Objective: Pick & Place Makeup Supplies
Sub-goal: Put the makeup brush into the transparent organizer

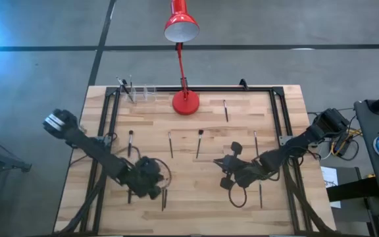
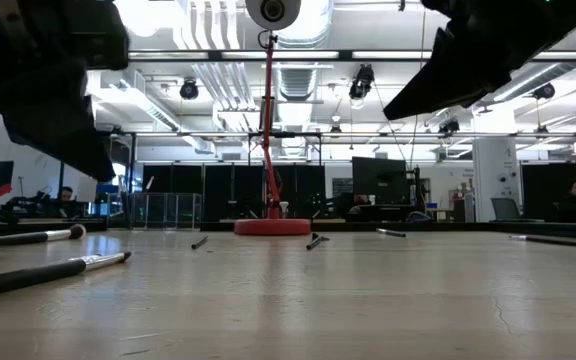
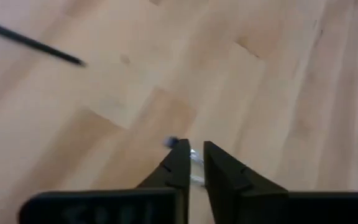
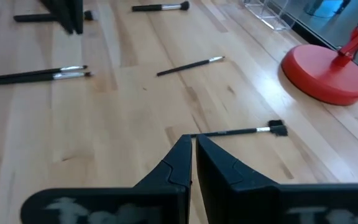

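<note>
Several thin dark makeup supplies lie scattered on the wooden table [image 1: 196,191]: one brush [image 1: 199,143] mid-table, another [image 1: 170,143] beside it, one [image 1: 226,110] near the lamp. My left gripper [image 1: 152,187] hangs low over the front left, its fingers [image 3: 179,163] slightly open; a small silvery bit shows in the slit between them, and what it is I cannot tell. A dark stick [image 3: 33,42] lies farther off. My right gripper [image 1: 227,166] is shut and holds nothing, its tips [image 4: 192,138] just short of a brush with a silvery ferrule [image 4: 238,131].
A red desk lamp stands at the back with its round base [image 1: 185,102] on the table. A clear holder [image 1: 141,92] with a few sticks sits at the back left. A black frame [image 1: 278,112] borders the work area. More brushes [image 2: 48,270] lie at the front left.
</note>
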Action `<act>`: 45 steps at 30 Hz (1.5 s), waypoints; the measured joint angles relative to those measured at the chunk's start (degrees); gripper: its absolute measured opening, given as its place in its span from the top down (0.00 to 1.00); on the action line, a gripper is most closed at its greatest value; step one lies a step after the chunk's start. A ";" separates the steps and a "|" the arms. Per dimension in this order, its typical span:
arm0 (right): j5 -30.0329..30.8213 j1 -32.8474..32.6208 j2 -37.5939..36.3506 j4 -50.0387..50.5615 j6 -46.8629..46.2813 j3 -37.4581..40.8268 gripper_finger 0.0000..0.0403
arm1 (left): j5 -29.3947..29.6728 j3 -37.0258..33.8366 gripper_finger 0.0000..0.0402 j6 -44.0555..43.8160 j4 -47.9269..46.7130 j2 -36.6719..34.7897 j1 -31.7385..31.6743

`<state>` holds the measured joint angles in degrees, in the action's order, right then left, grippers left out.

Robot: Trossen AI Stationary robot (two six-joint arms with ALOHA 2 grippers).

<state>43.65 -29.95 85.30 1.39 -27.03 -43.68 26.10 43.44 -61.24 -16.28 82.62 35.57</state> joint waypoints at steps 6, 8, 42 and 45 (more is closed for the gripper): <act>0.11 -3.06 0.00 0.02 -0.01 0.09 0.96 | -2.37 12.40 0.76 -9.87 -15.16 11.26 -0.26; 1.16 -4.17 0.00 0.03 -0.01 0.10 0.96 | -2.44 16.01 0.73 -13.15 -21.31 13.36 -0.26; 4.49 -6.19 0.00 -0.48 -0.01 0.11 0.96 | -3.24 10.17 0.70 -21.21 -12.79 16.23 -0.33; 4.49 -6.19 0.00 -0.48 -0.01 0.11 0.96 | -3.78 9.92 0.70 -19.74 -12.80 16.18 -0.36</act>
<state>48.14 -36.14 85.30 0.91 -27.05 -43.57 22.32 53.36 -80.98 -29.07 98.80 35.21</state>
